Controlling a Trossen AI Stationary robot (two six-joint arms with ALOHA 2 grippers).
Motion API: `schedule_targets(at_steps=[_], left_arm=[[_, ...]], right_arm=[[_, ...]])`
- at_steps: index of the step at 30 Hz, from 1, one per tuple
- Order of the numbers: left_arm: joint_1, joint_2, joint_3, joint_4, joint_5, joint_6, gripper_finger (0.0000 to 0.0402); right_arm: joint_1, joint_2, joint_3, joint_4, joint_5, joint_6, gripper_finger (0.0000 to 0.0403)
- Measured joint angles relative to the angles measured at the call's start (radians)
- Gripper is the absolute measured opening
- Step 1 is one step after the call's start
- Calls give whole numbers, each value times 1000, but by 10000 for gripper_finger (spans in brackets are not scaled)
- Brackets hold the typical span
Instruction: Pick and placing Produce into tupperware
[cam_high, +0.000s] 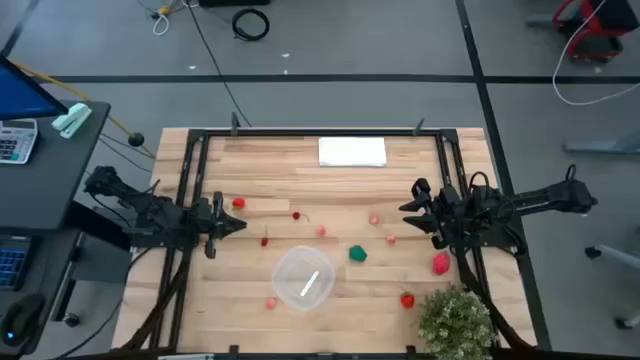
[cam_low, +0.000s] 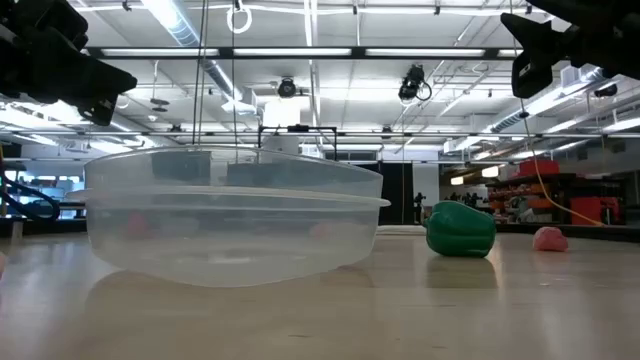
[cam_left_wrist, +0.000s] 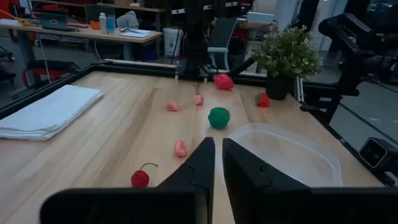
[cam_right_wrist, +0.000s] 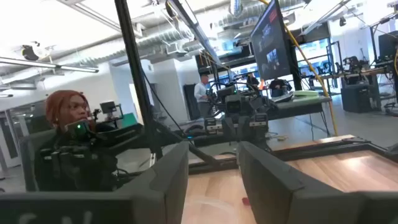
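Observation:
The clear round tupperware stands on the table's near middle, also in the low view and the left wrist view. Small produce lies scattered on the wood around it: a green piece, a red cherry, pink bits, a red strawberry and a red piece. My left gripper hovers shut over the table's left side. My right gripper hovers open over the right side. Neither touches anything.
A flat white rectangle lies at the far edge. A bushy green plant stands at the near right corner. A black frame runs along the table's edges. In the right wrist view a person sits beyond the table.

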Motion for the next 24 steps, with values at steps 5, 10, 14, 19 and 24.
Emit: schedule_targets(at_steps=[5, 10, 14, 19, 24], left_arm=[[0, 0, 0, 0, 0, 0, 37], [0, 0, 0, 0, 0, -1, 30], [0, 0, 0, 0, 0, -1, 28], [0, 0, 0, 0, 0, -1, 36], [0, 0, 0, 0, 0, 0, 40]], right_arm=[[0, 0, 0, 0, 0, 0, 151], [0, 0, 0, 0, 0, 0, 151], [0, 0, 0, 0, 0, 0, 151], [0, 0, 0, 0, 0, 0, 151], [0, 0, 0, 0, 0, 0, 151]])
